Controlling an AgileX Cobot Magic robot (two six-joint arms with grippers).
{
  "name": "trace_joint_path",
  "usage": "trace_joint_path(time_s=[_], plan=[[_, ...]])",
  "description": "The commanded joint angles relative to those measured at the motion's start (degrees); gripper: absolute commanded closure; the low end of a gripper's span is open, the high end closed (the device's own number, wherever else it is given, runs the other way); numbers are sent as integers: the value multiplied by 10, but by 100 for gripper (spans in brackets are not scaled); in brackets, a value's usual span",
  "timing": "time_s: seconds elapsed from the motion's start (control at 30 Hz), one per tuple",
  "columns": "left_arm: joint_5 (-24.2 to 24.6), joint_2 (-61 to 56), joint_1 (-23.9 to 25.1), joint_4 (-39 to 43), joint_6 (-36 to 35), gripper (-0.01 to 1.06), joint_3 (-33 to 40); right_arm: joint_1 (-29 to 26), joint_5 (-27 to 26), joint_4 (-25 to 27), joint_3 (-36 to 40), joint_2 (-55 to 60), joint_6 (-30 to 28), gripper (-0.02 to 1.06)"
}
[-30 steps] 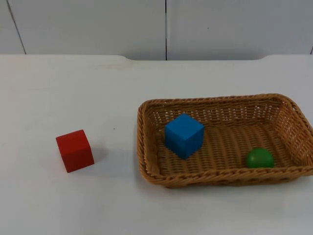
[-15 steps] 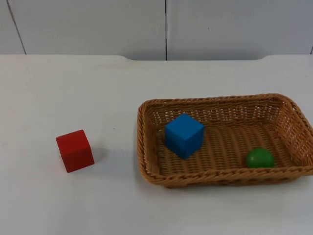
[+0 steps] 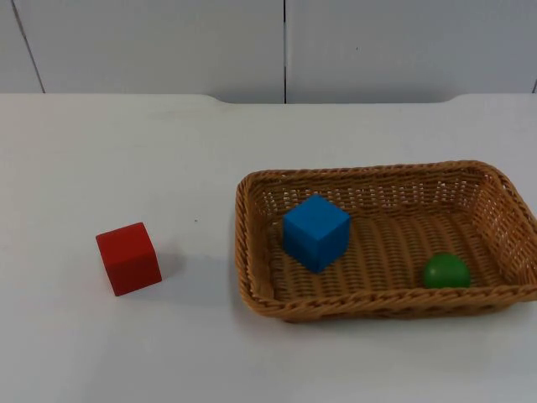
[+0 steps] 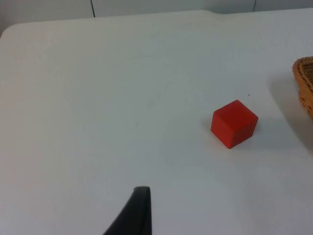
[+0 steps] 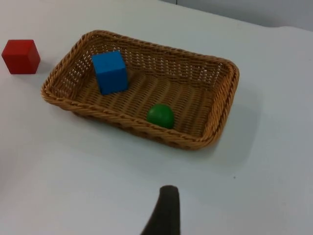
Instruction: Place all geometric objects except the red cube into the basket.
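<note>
Fingertips come first: one black fingertip of the left gripper (image 4: 139, 210) stands over bare white table (image 3: 126, 151), with the red cube (image 4: 234, 123) well ahead of it and a sliver of wicker rim beyond; whether that gripper is wide or narrow cannot be told from the single tip on show. One black fingertip of the right gripper (image 5: 165, 211) likewise hangs above the table short of the wicker basket (image 5: 215, 115), and its spread cannot be told either; nothing is seen held at either tip. Both arms look to be waiting, pulled back from the work. In the top view the basket (image 3: 245, 252) sits at the lower right of the frame, with the blue cube (image 3: 315, 232) standing inside near its left end and the green ball (image 3: 445, 271) resting inside against the near wall toward the right end. The red cube (image 3: 128, 258) sits alone on the table at the lower left of the frame, well apart from the basket's left rim. Judged from how things lie, the sorting looks finished: every shape other than the red cube is in the basket, and the red cube is outside where the task wants it. The step in hand is probably the closing pause, so the next move calls for no further pick, only for keeping both arms away from the basket and leaving the red cube untouched.
</note>
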Motion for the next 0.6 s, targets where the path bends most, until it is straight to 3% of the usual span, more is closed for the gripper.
trace_joint_path(time_s=[0.0, 0.47, 0.57], plan=[[1, -2, 1, 3, -6, 0, 3, 3, -8, 0, 1, -2, 2, 32], [1, -2, 1, 2, 0, 0, 3, 3, -8, 3, 1, -2, 2, 32], [1, -2, 1, -5, 11, 0, 3, 3, -8, 6, 1, -2, -2, 24]])
